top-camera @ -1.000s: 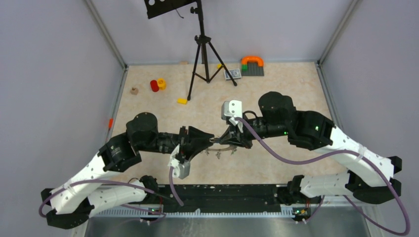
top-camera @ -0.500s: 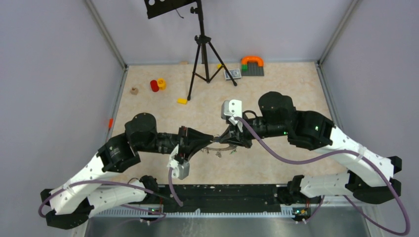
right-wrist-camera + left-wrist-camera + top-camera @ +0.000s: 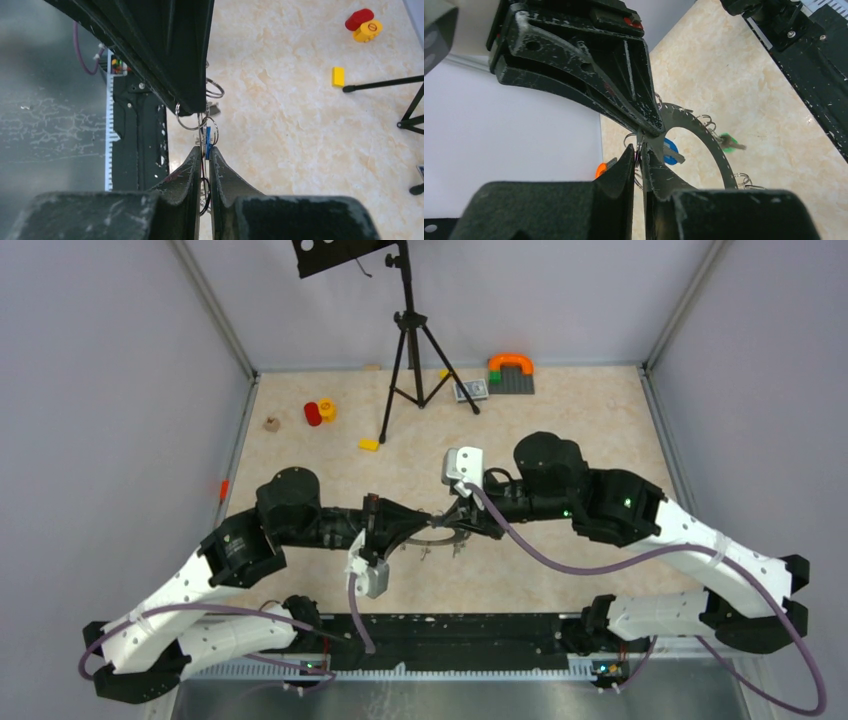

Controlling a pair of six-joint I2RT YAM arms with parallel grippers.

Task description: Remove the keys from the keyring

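Both arms are holding the keyring over the bench: left pincer clamping its rim, right pincer pinching the blue-tagged key. Next, I reckon, it needs teasing free.

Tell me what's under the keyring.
Under the keyring: the table, with keys hanging off it, including a green-tagged key and a blue-tagged key by the right hand. The left hand and right hand meet over its far arc, hiding whatever is beneath.

No text, label or number is legible anywhere.
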